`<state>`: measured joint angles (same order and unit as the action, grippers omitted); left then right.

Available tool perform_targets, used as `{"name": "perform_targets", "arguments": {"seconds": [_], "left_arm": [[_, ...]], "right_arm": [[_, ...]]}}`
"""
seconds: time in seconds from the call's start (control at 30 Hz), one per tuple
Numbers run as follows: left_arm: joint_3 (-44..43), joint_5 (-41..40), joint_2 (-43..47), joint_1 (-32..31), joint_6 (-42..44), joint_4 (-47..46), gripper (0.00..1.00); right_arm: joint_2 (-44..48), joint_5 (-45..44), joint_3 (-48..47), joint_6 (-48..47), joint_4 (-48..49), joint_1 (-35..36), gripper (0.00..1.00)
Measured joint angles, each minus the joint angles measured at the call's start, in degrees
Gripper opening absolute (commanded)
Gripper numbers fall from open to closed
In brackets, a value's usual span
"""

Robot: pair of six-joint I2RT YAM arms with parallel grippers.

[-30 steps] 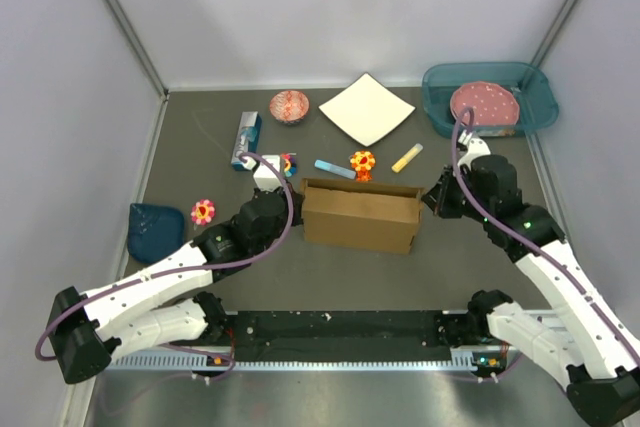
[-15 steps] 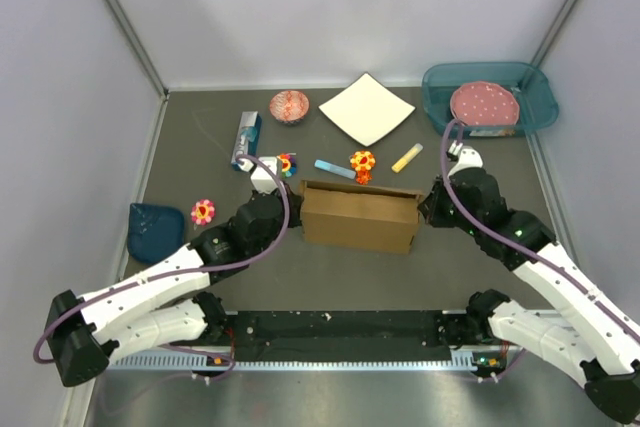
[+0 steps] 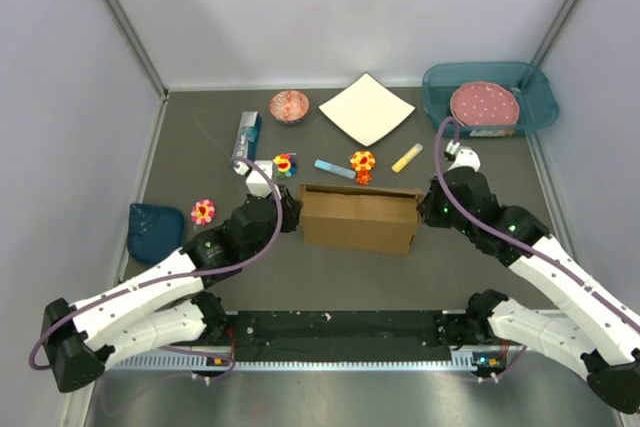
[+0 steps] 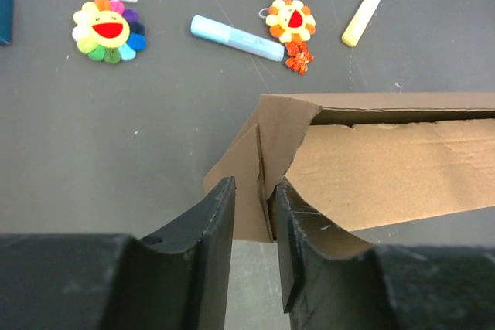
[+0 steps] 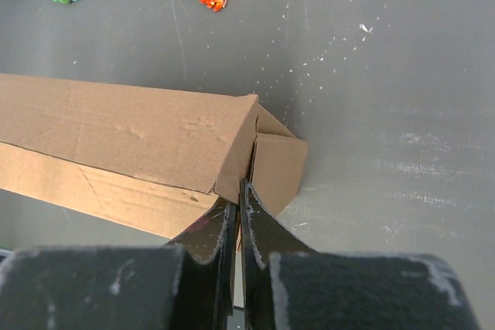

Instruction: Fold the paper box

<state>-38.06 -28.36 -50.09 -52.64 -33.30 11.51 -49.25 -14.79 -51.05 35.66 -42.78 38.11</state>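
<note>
The paper box [image 3: 360, 219], plain brown cardboard, stands partly folded in the middle of the table. My left gripper [image 3: 293, 212] is at its left end. In the left wrist view the jaws [image 4: 254, 187] are a little apart, astride the box's end flap [image 4: 247, 175], which touches the right finger [image 4: 298, 229]. My right gripper [image 3: 425, 209] is at the box's right end. In the right wrist view its jaws [image 5: 238, 191] are pressed nearly together on a thin cardboard edge at the slit beside the end flap [image 5: 274, 164].
Behind the box lie a blue marker [image 3: 334, 169], an orange flower toy [image 3: 362, 161], a yellow marker [image 3: 407, 157] and a rainbow flower toy [image 3: 286, 164]. Further back are a white paper sheet [image 3: 366, 109], a red bowl [image 3: 289, 105] and a teal tray [image 3: 535, 107]. A dark blue cloth [image 3: 155, 229] lies left.
Both grippers have stayed at the box's ends. The right gripper has turned a little at the right end and the left gripper has opened a little at the left end. The box stays put.
</note>
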Motion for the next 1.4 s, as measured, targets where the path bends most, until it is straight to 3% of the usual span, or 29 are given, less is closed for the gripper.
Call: {"name": "perform_targets", "arguments": {"seconds": [0.4, 0.87, 1.4], "left_arm": [[0.13, 0.07, 5.86, -0.02, 0.79, 8.11, 0.48], [-4.07, 3.56, 6.84, -0.02, 3.63, 8.96, 0.60], [-5.57, 3.72, 1.60, 2.36, 10.08, 4.35, 0.49]], "right_arm": [[0.00, -0.15, -0.02, 0.44, -0.07, 0.02, 0.00], [0.00, -0.15, -0.04, 0.39, -0.07, 0.02, 0.00], [-0.04, -0.11, -0.07, 0.31, -0.07, 0.02, 0.00]]}}
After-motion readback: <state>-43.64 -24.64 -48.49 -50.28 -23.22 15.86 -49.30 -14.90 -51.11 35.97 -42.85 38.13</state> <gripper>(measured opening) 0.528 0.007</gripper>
